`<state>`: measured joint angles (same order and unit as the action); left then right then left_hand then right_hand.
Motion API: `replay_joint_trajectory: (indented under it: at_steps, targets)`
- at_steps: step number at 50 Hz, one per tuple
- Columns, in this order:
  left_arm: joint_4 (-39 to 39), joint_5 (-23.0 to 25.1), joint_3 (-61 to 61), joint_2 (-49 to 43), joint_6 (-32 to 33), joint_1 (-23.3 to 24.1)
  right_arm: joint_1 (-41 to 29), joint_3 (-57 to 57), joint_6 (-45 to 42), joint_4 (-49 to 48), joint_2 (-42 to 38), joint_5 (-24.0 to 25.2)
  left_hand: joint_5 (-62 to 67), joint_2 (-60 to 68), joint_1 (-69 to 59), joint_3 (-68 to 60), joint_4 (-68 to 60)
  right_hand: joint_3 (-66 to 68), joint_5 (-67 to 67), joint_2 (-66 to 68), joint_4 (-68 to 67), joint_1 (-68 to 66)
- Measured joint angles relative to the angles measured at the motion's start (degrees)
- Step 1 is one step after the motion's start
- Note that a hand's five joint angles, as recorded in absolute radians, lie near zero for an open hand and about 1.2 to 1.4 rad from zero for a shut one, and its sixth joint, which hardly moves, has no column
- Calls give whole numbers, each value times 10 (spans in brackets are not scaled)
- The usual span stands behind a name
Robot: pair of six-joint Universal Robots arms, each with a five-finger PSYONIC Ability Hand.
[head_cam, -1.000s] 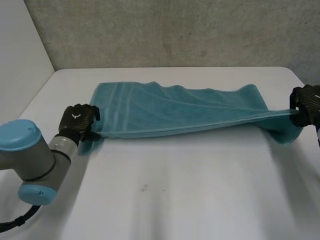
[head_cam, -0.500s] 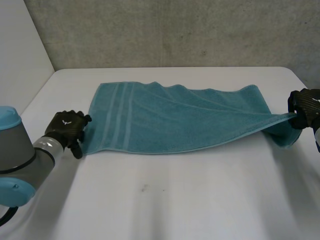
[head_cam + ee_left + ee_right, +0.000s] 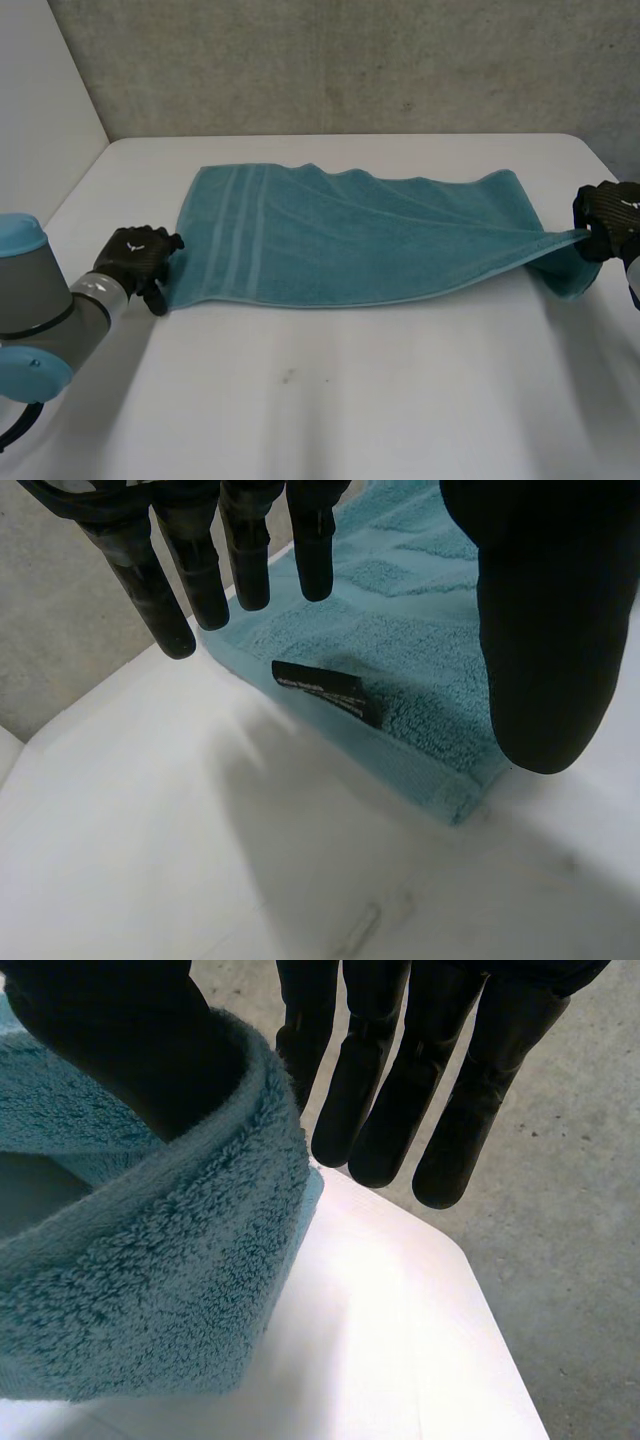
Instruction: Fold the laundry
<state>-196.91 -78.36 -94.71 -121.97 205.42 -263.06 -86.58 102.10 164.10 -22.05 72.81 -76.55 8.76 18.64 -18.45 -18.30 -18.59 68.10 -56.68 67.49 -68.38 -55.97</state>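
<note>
In your head view the teal towel point(image 3: 360, 240) lies spread across the middle of the white table point(image 3: 350, 400), with its woven stripes point(image 3: 235, 230) toward the frame's left. Your left hand point(image 3: 135, 258) sits at the towel's lower-left corner. Its wrist view adds what the head view cannot: the fingers point(image 3: 205, 570) are straight and spread, the thumb is apart from them, and they hold nothing. The corner and its black label point(image 3: 325, 692) lie flat beneath. At the frame's right edge your right hand point(image 3: 608, 215) holds the towel's right corner off the table, drawn taut. Its wrist view shows the terry fold curled around the thumb, the four fingers point(image 3: 390, 1100) apart from it.
</note>
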Motion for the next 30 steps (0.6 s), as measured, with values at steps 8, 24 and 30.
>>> replay_joint_trajectory:
  at_steps: [8,24,30]
  targets:
    - [3,12,19,-15,-12,1,0,-1,-10,0,-8,0,26,24,-24,-28,-25,0,-1,0,0,0]
    - [1,12,49,-45,-9,3,0,0,-11,1,-9,0,36,33,-32,-36,-34,0,-1,0,0,0]
    - [0,12,53,-51,-8,4,0,0,-11,1,-9,0,56,53,-55,-56,-54,0,-1,0,0,0]
